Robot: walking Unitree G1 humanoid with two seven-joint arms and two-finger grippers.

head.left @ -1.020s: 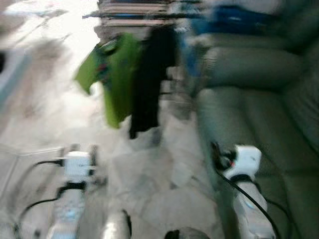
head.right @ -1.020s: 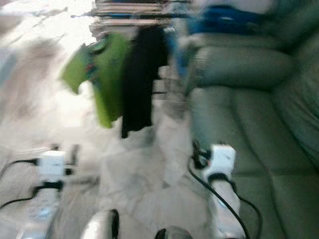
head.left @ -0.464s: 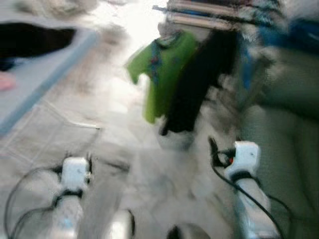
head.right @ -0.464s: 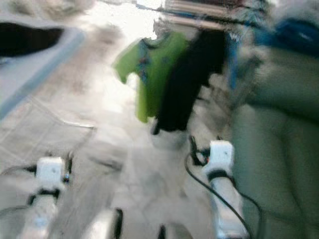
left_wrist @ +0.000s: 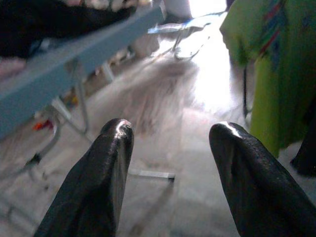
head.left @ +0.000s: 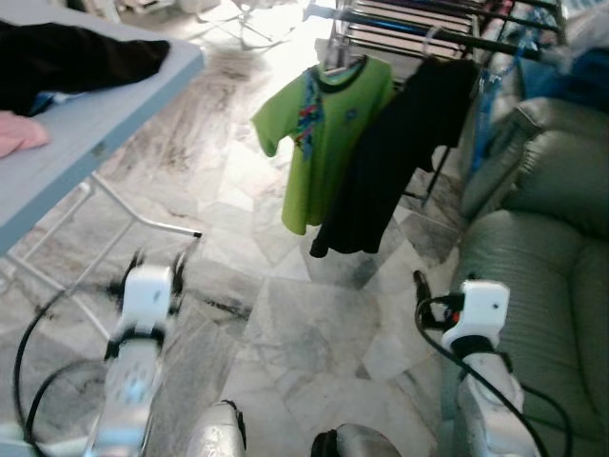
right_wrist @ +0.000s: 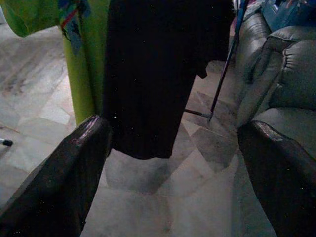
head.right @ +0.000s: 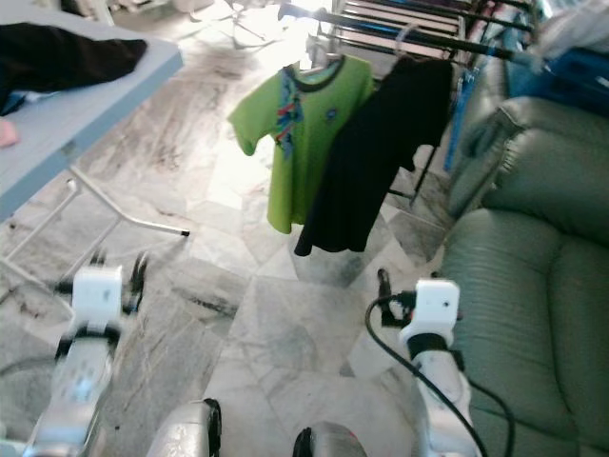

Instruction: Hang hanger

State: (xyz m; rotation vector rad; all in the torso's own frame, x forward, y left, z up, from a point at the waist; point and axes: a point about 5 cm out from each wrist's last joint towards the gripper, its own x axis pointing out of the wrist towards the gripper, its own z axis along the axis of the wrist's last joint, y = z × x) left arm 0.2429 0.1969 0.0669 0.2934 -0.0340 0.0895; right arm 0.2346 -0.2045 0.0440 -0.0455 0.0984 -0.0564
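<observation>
Hangers (head.left: 344,65) with shirts on the rack (head.left: 419,29), well beyond both empty, wide-spread end effectors (left_wrist: 170,163) (right_wrist: 173,168).

Two shirts hung on one rack (head.left: 419,21): one green shirt (head.left: 324,133), one black shirt (head.left: 395,167). One blue table (head.left: 90,133) held one black garment (head.left: 76,59) and one pink cloth (head.left: 17,138). One green sofa (head.left: 547,248).

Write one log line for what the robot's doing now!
left end effector: open, empty | right end effector: open, empty | green shirt, black shirt: on rack
</observation>
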